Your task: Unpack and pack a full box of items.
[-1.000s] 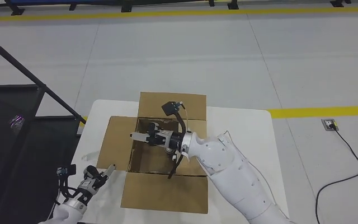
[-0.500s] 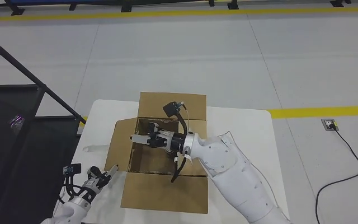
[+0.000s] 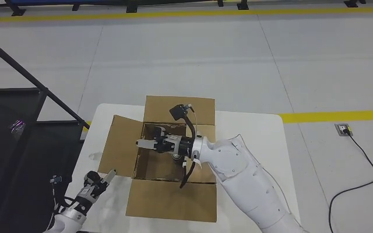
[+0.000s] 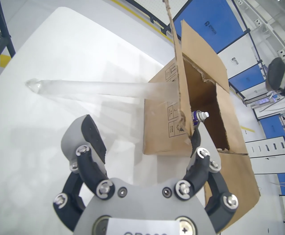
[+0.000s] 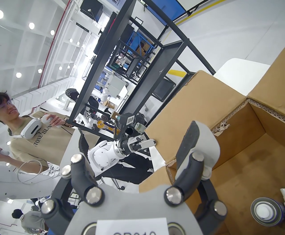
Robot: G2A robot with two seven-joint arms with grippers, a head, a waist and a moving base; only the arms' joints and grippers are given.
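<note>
One box (image 3: 172, 201), one spray can (image 5: 266, 210)

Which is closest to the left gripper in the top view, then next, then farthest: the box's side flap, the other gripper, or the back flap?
1. The side flap, at the box's left, beside the left gripper.
2. The right gripper, over the middle of the box.
3. The back flap, on the box's far side.

— What lies around me?
— Pale grey floor (image 3: 175, 52), yellow lines (image 3: 326, 116) painted across it, and a black metal rack (image 3: 26, 163) beside my white surface (image 3: 256, 131).
— And farther off?
— Blue wall panels (image 4: 200, 20), with round ceiling lights (image 5: 31, 25) overhead.
</note>
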